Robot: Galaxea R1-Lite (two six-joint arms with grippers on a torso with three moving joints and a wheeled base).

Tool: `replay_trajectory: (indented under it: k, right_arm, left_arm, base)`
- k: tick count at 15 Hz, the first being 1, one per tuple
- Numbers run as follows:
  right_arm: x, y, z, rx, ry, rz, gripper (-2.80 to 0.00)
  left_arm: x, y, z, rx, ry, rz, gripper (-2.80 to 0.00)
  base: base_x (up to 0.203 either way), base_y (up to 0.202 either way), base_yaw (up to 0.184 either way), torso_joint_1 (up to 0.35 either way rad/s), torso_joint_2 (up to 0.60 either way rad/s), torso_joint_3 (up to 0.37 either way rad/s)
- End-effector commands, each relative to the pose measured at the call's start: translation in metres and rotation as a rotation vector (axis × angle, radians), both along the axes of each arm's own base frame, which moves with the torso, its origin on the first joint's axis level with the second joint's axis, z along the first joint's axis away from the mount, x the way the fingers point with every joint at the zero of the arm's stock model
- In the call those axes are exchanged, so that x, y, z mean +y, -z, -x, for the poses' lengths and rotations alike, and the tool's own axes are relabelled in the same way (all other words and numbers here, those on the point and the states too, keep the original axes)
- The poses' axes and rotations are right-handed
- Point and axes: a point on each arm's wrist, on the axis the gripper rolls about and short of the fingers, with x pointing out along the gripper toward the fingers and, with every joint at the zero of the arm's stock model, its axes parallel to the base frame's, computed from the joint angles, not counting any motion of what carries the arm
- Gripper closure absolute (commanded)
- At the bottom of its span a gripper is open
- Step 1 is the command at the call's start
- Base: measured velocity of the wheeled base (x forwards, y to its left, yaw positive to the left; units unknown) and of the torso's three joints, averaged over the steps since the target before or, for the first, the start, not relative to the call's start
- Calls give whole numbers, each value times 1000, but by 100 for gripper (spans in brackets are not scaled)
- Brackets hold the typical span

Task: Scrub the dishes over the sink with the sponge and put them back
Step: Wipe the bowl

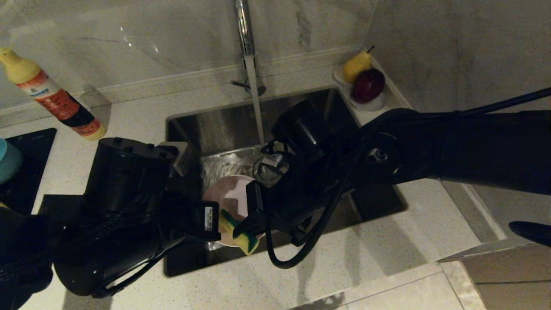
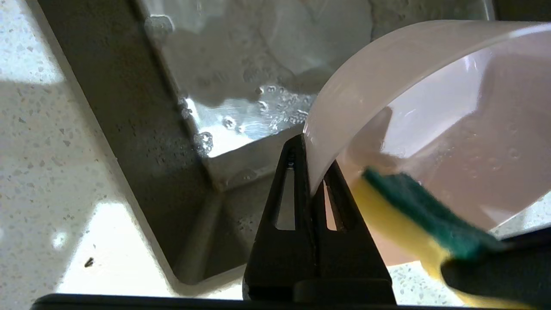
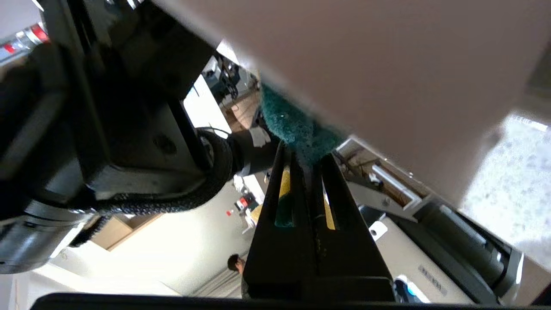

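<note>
Head view: pink bowl [image 1: 228, 193] held over the near part of the sink [image 1: 379, 202], tap [image 1: 249, 51] running behind; left gripper [image 1: 217, 226] and right gripper [image 1: 252, 226] are met at the bowl, the sponge [image 1: 241, 234] between them.

Left wrist view: left gripper [image 2: 311, 183] is clamped on the bowl's rim [image 2: 387, 56]; sponge [image 2: 413, 219] pressed inside.

Right wrist view: right gripper [image 3: 306, 161] is closed on the sponge [image 3: 292, 122], set against the bowl [image 3: 387, 77].
</note>
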Motion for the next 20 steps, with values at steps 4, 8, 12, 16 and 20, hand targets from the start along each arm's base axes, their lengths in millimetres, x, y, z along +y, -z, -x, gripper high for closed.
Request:
replay_trajectory:
  k: [4,8,12,16,20]
  right_arm:
    - [-6,-9,1,-16,16,-13,0]
    - [-11,-11,-4,-20,35,-16,0]
    - [-15,-11,-6,-11,48,-4,0]
    - [-13,-3,-8,-3,59,21,0]
    - [-2,-4,3,-7,23,11,0]
  left_arm:
    - [2,16,1,-29,-23,-27,0]
    - [1,20,0,-57,-17,-36,0]
    - [2,12,2,-82,-18,-14,0]
    - [6,4,6,-107,-18,8,0]
    - [5,9,6,-91,-16,-5,0]
  base:
    - [0,0,0,0,0,0]
    - [0,0,0,0,0,0]
    - [0,0,0,0,0,0]
    - [0,0,0,0,0,0]
    - [0,0,0,0,0,0]
